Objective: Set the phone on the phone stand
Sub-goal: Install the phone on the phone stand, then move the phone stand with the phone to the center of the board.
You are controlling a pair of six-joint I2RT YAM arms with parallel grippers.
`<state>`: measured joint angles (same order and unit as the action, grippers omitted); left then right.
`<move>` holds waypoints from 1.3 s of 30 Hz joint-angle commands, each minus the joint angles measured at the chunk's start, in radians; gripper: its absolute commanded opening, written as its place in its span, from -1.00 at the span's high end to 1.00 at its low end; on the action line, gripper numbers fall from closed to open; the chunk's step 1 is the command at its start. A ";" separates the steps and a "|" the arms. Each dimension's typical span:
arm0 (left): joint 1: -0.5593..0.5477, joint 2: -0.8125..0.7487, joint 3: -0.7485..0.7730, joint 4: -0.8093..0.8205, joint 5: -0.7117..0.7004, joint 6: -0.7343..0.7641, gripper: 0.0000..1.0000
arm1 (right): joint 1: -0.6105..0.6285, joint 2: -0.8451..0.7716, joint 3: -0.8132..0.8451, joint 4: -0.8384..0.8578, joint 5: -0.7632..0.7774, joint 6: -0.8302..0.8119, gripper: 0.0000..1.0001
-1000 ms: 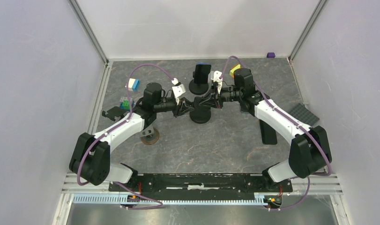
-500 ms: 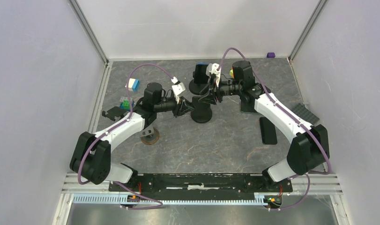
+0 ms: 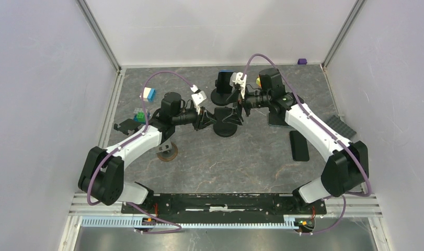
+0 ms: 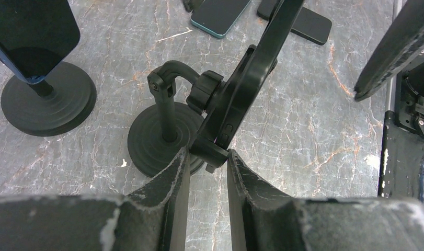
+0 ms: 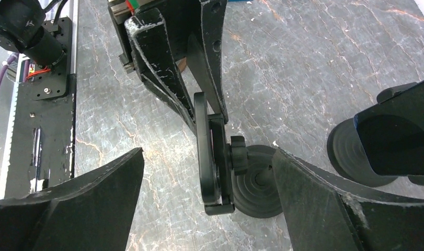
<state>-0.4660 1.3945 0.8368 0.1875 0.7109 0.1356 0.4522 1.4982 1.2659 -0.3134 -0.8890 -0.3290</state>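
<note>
One camera looks down from above and behind my bases over the whole worktop [image 3: 251,157]. My two wrist cameras sit close behind my jaws, facing each other across the same phone stand [image 4: 147,144].

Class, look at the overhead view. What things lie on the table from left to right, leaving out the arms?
Blue and white block → brown disc → middle phone stand → flat black phone → grey studded plate.

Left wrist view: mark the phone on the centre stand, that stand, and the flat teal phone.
phone [image 4: 280,29], left wrist view, on its edge above the cradle.
centre stand [image 4: 144,141], left wrist view, on its round base.
teal phone [image 4: 220,11], left wrist view, on its face.
</note>
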 commanded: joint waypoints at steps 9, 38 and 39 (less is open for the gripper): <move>0.004 -0.006 0.034 0.080 0.010 -0.059 0.55 | -0.001 -0.136 -0.097 -0.034 0.212 -0.093 -0.96; -0.016 0.108 0.084 0.125 0.194 0.037 0.18 | -0.073 -0.206 -0.212 -0.074 0.211 -0.129 -0.96; -0.016 0.106 0.082 0.127 0.193 0.037 0.28 | -0.077 -0.209 -0.215 -0.077 0.211 -0.130 -0.96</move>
<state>-0.4782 1.4998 0.8845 0.2504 0.8570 0.1432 0.3908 1.3281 1.0630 -0.3874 -0.6758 -0.4469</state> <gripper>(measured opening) 0.433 0.979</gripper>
